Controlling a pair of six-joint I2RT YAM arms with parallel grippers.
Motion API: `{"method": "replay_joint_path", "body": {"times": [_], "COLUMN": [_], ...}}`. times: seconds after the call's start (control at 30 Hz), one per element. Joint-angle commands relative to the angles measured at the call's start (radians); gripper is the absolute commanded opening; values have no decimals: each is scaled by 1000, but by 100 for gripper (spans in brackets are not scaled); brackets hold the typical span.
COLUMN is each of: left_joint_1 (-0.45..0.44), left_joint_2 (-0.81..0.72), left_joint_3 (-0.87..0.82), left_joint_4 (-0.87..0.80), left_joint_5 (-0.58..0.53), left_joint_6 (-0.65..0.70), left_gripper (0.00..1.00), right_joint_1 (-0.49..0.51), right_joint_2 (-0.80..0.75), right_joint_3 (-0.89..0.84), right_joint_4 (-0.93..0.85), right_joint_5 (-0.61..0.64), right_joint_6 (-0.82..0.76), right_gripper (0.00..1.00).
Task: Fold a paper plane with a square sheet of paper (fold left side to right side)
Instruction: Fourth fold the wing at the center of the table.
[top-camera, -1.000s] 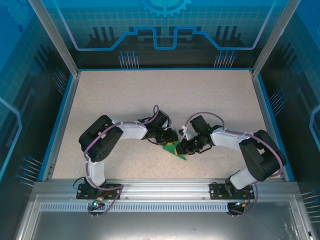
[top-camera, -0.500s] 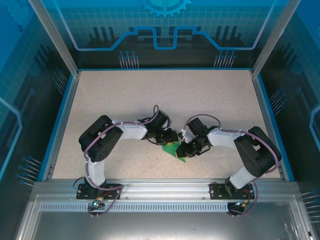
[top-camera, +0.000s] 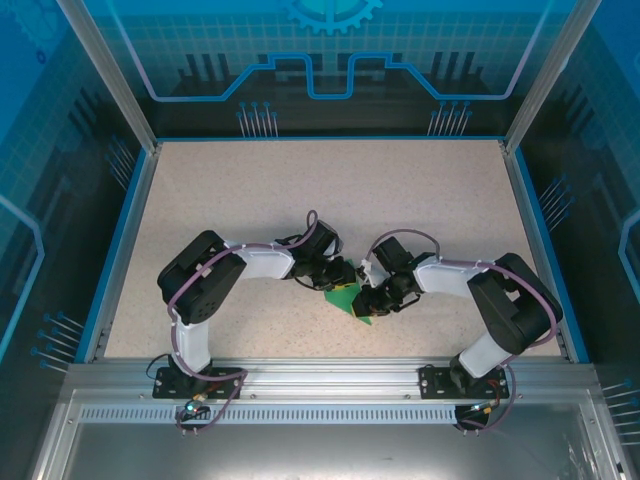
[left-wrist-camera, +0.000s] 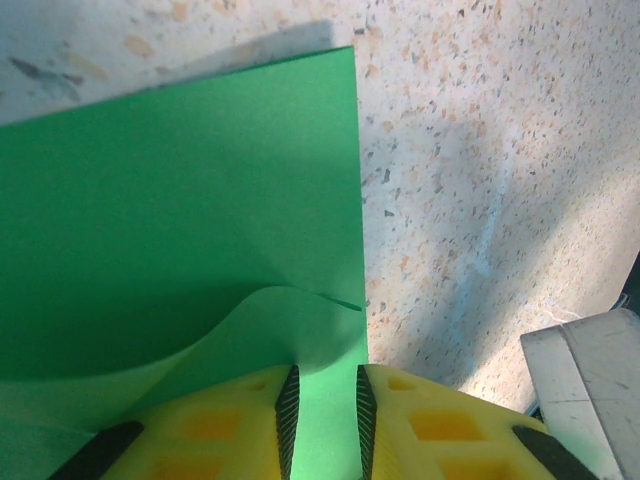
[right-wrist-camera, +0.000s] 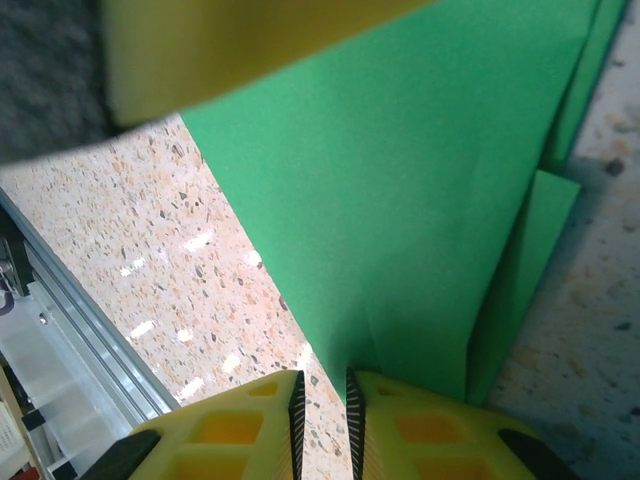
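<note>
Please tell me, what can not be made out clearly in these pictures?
Top external: the green paper is tiny and partly covered by the left gripper and the right gripper; its folds are unreadable.
Left wrist: the frame edge cuts the paper off at left and bottom; whether the fingers pinch it is unclear.
Right wrist: a blurred yellow shape hides the paper's upper part; the grip is unclear.

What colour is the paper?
The paper is plain bright green, clearest in the left wrist view.
</note>
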Motion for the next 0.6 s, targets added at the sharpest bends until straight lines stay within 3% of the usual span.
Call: {"method": "replay_joint_path", "body": {"times": [0.0, 0.57], "left_joint_1": [2, 17], "left_joint_2": [22, 18], "left_joint_3": [-48, -61], "left_joint_4": [-83, -75], "left_joint_5": [-55, -53], "left_joint_6": [34, 37], "left_gripper": [26, 26], "right_joint_1": [19, 37], "right_joint_2": [-12, -124], "right_joint_3": [-50, -167], "right_joint_4": [-126, -201], "right_joint_5": [39, 70], "right_joint_6": [21, 67], "right_gripper": [21, 19]}}
